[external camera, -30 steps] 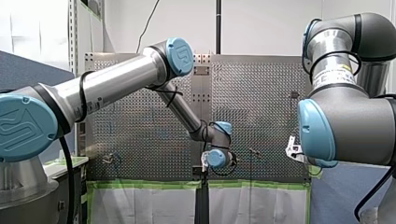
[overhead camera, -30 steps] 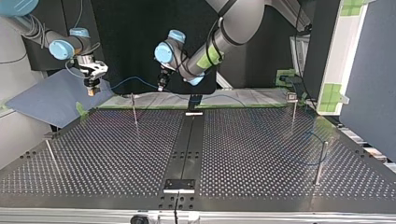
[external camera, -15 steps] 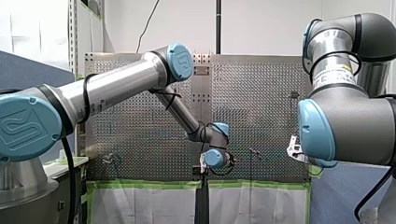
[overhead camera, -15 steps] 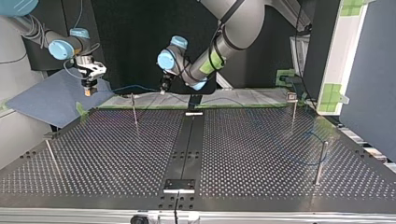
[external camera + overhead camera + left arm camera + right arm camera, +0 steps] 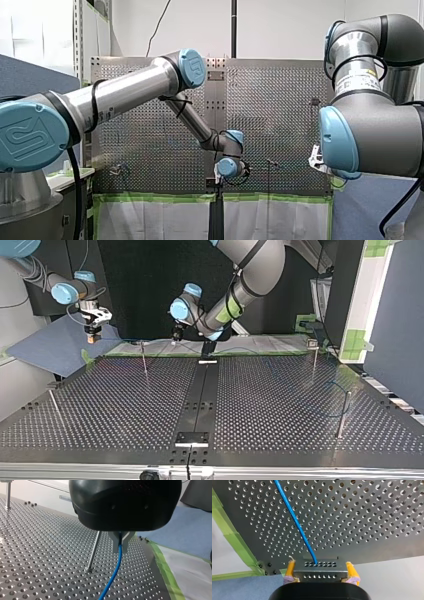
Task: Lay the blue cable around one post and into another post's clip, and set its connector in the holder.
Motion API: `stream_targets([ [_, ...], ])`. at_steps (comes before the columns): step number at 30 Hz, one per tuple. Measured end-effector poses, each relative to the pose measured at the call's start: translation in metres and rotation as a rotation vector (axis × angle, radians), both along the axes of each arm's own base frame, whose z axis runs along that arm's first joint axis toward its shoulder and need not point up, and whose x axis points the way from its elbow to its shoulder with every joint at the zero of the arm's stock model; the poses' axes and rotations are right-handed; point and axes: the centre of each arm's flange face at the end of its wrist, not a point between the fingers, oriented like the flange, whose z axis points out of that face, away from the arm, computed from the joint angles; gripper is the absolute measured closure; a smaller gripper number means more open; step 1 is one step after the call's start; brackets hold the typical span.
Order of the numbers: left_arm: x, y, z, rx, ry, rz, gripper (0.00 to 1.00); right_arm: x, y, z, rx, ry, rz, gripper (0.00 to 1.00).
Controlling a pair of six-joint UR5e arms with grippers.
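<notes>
The blue cable [image 5: 113,576] runs down from my left gripper [image 5: 120,543], whose metal fingers are shut on it just beside a thin post [image 5: 93,551]. In the top view my left gripper [image 5: 176,336] hangs low over the table's far edge, near the post [image 5: 144,358]. My right gripper [image 5: 319,573] is shut with its yellow pads [image 5: 290,569] on the grey connector [image 5: 319,568], from which the cable [image 5: 293,517] leads away. It hovers off the far left corner in the top view [image 5: 91,334]. The cable [image 5: 150,339] spans between both grippers.
More posts stand at the top view's right [image 5: 315,359], [image 5: 343,413] and near left [image 5: 55,407]. A black strip [image 5: 200,395] with a holder [image 5: 192,438] runs down the middle. Green tape [image 5: 229,532] edges the perforated table [image 5: 280,410].
My left gripper has sunk lower toward the table's far edge with the cable. My right gripper has drifted a little to the top view's left, and the span between them lies flatter.
</notes>
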Motion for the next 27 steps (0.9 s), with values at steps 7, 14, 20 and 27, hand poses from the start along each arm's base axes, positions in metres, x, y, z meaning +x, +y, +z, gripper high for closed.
stream_targets([
  [7, -0.0006, -0.0055, 0.0032, -0.006, 0.002, -0.022, 1.0, 0.0017, -0.0014, 0.0009, -0.007, 0.002, 0.002, 1.0],
  [14, 0.0, -0.0068, 0.002, -0.005, 0.008, -0.023, 1.0, 0.0028, -0.0012, 0.0002, -0.007, 0.004, 0.0, 1.0],
  [20, 0.0017, -0.0074, -0.0046, 0.005, 0.019, -0.023, 1.0, 0.0007, -0.0017, -0.0002, -0.008, 0.003, -0.006, 1.0],
  [27, 0.0065, -0.0096, 0.0, 0.001, 0.015, -0.021, 1.0, -0.0014, -0.0027, -0.0001, -0.012, 0.003, -0.014, 1.0],
])
